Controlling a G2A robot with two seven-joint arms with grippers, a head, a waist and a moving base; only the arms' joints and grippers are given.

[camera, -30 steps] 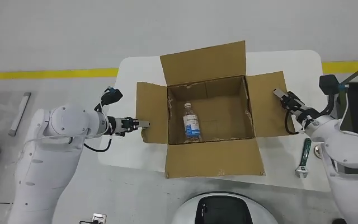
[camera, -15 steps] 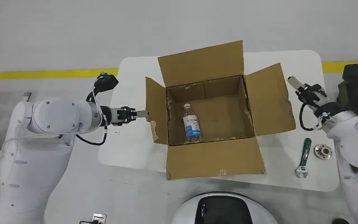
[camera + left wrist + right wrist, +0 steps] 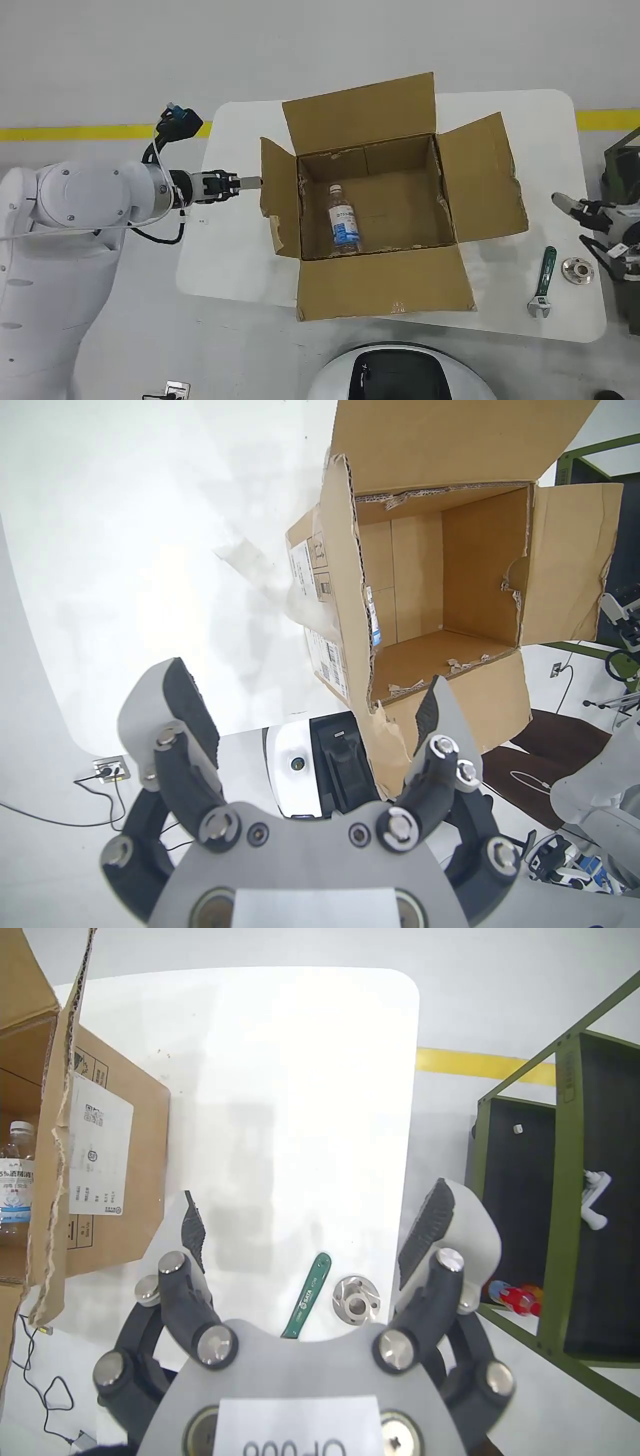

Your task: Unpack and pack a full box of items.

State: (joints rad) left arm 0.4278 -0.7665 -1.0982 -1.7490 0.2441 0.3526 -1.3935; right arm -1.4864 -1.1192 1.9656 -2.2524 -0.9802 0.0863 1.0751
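Right arm has pulled back to the desk (image 3: 230, 260) edge; the box (image 3: 360, 110) side flaps have risen. Left claw (image 3: 250, 183), beside the left flap, and right claw (image 3: 565, 203) both gape empty. Bottle (image 3: 342, 218) lies on the box floor: light, smooth, probably slippery; grip its labelled middle.

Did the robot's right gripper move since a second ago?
Yes. The right gripper has pulled away from the box, where it was at the side flap, and gone out to the edge of the table, near the wrench.
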